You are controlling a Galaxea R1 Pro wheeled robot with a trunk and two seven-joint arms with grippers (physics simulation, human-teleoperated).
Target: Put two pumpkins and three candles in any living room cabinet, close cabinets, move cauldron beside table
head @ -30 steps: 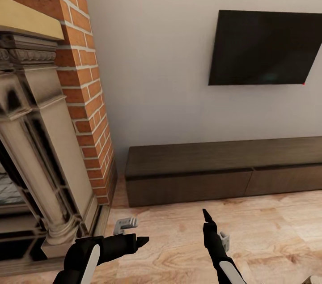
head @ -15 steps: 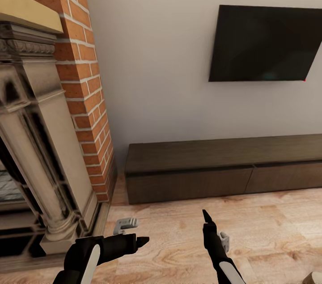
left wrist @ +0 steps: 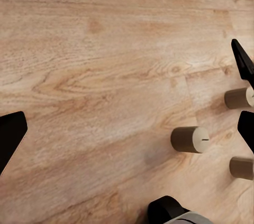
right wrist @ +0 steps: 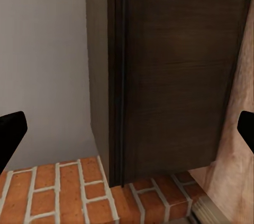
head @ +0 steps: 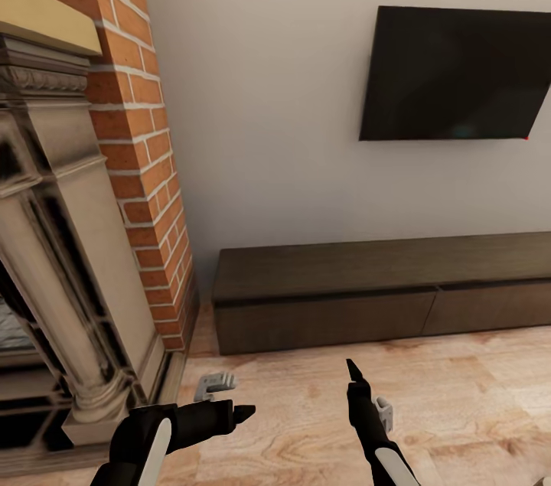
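The long dark-brown cabinet (head: 367, 295) stands shut against the wall ahead, and its front is close in the right wrist view. Three short tan candles (left wrist: 189, 139) (left wrist: 238, 98) (left wrist: 242, 167) rest on the wood floor in the left wrist view, past my fingers. My left gripper (head: 239, 414) (left wrist: 127, 131) is open and empty, low over the floor and pointing right. My right gripper (head: 353, 373) (right wrist: 127, 129) is open and empty, aimed at the cabinet's left end. The pumpkins and the cauldron are out of view.
A brick chimney (head: 141, 164) with a carved stone fireplace surround (head: 61, 256) fills the left, close to the cabinet's left end. A black TV (head: 459, 73) hangs on the wall above the cabinet. Light wood floor (head: 459, 394) lies between me and the cabinet.
The whole view has shifted slightly, with the fireplace sliding left and the TV edging up and right, so the camera moved. Both arms keep their pose.
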